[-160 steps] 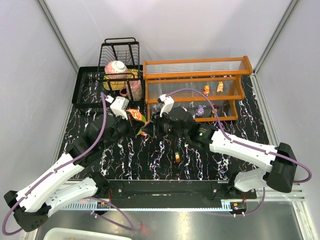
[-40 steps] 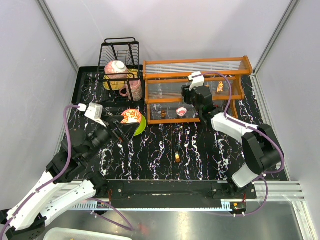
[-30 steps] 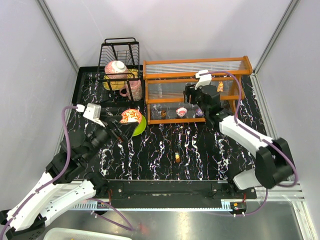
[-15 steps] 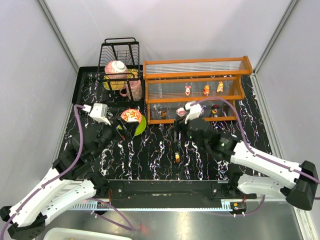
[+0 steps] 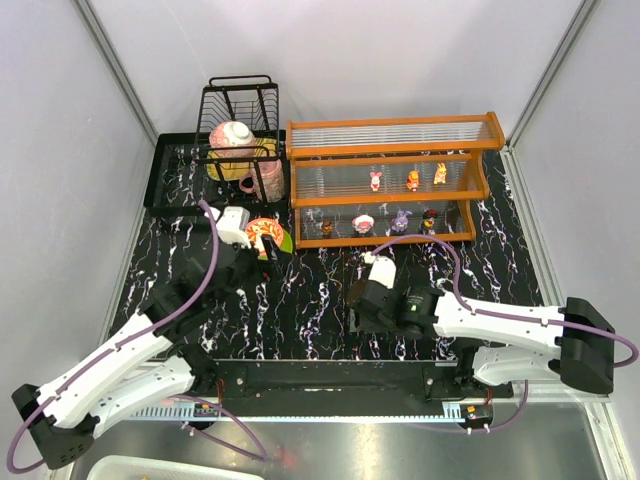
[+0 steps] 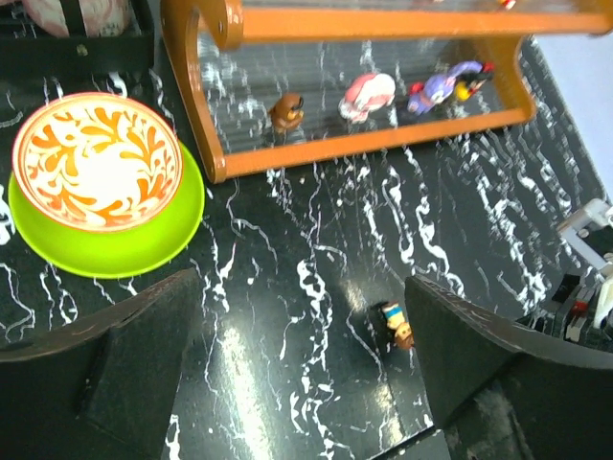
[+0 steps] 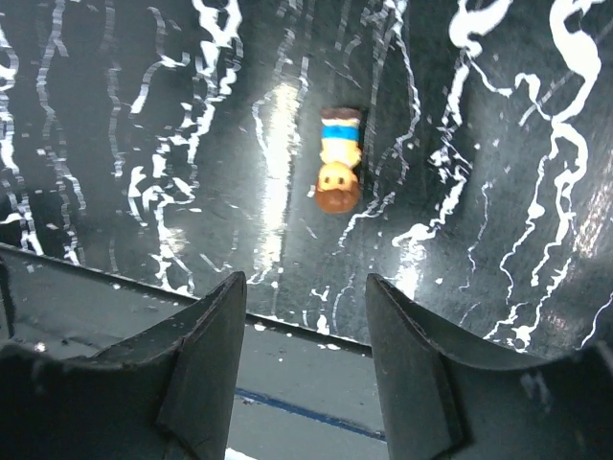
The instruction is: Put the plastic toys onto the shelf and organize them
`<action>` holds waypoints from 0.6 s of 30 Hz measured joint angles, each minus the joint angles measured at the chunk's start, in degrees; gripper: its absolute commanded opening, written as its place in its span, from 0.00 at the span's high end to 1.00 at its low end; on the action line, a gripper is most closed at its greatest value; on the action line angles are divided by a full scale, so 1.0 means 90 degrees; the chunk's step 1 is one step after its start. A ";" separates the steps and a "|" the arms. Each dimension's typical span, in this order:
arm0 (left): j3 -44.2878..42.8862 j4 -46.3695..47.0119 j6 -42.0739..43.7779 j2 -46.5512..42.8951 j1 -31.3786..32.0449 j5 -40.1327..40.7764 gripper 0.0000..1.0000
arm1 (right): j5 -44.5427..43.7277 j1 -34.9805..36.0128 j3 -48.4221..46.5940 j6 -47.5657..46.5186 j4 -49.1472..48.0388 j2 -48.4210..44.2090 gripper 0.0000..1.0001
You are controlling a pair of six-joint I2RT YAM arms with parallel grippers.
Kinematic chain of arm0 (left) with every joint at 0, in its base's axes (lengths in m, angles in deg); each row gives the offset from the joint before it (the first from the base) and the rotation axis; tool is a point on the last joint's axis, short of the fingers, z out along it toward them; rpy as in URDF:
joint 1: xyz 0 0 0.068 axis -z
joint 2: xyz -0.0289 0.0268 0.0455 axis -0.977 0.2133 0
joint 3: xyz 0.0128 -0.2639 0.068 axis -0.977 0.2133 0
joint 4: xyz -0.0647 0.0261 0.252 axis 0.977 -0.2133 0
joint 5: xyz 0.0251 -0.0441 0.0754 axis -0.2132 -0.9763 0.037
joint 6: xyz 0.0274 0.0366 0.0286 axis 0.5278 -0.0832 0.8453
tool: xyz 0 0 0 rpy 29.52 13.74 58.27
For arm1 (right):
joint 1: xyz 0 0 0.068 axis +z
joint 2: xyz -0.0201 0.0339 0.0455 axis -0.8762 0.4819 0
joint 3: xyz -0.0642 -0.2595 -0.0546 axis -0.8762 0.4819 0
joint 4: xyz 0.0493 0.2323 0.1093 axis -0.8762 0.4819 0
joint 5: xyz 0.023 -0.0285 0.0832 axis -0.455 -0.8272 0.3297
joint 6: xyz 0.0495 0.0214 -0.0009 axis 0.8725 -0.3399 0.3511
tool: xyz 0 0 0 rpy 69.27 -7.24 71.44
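Observation:
The orange-framed shelf [image 5: 390,150] stands at the back right. Three plastic toys, pink [image 5: 376,180], orange [image 5: 412,181] and yellow [image 5: 440,174], stand on its middle tier. Several more stand on the lowest tier, among them a brown one [image 6: 286,111], a pink-white one [image 6: 369,94] and a purple one [image 6: 442,84]. One small orange and blue toy [image 7: 338,172] lies flat on the table. My right gripper [image 7: 305,287] hovers open just on its near side, nothing between the fingers. My left gripper [image 6: 302,278] is wide open above the table, left of that toy [image 6: 396,324].
A red patterned bowl [image 6: 96,163] on a green plate [image 6: 105,254] sits left of the shelf, close to my left wrist. A black wire dish rack [image 5: 240,110] with crockery stands on a black tray [image 5: 175,175] at the back left. The table's near edge [image 7: 316,331] runs just under my right fingers.
My right arm pulled back from the shelf, leaving the pink toy on the middle tier, and came down over the loose toy. My left arm stayed beside the bowl.

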 measured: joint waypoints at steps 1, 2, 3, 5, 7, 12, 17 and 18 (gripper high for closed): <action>0.0056 0.0002 -0.0019 0.0063 0.0000 -0.0012 0.14 | 0.0036 0.0000 0.0138 0.0119 -0.0075 -0.0012 0.44; 0.0114 0.0007 -0.0027 0.0112 0.0000 -0.0036 0.22 | 0.0056 0.0000 0.0294 0.0250 -0.0141 -0.0017 0.44; 0.0172 0.0002 -0.0051 0.0148 0.0000 -0.0066 0.26 | 0.0058 0.0000 0.0403 0.0325 -0.0185 -0.0017 0.46; 0.0279 0.0010 -0.0087 0.0211 0.0000 -0.0126 0.37 | 0.0058 0.0000 0.0612 0.0495 -0.0228 -0.0015 0.46; 0.0318 -0.0005 -0.0109 0.0257 0.0000 -0.0182 0.71 | 0.0051 0.0000 0.0680 0.0568 -0.0226 0.0000 0.48; 0.0318 0.0114 -0.0119 0.0415 0.0000 -0.0238 0.87 | -0.0022 -0.0007 0.0629 0.0571 -0.0369 0.0126 0.50; 0.0318 0.0124 -0.0124 0.0590 0.0000 -0.0294 0.60 | -0.0017 -0.0061 0.0495 0.0406 -0.0469 0.0491 0.52; 0.0318 0.0126 -0.0112 0.0602 0.0000 -0.0311 0.58 | -0.0017 -0.0078 0.0488 0.0381 -0.0478 0.0517 0.52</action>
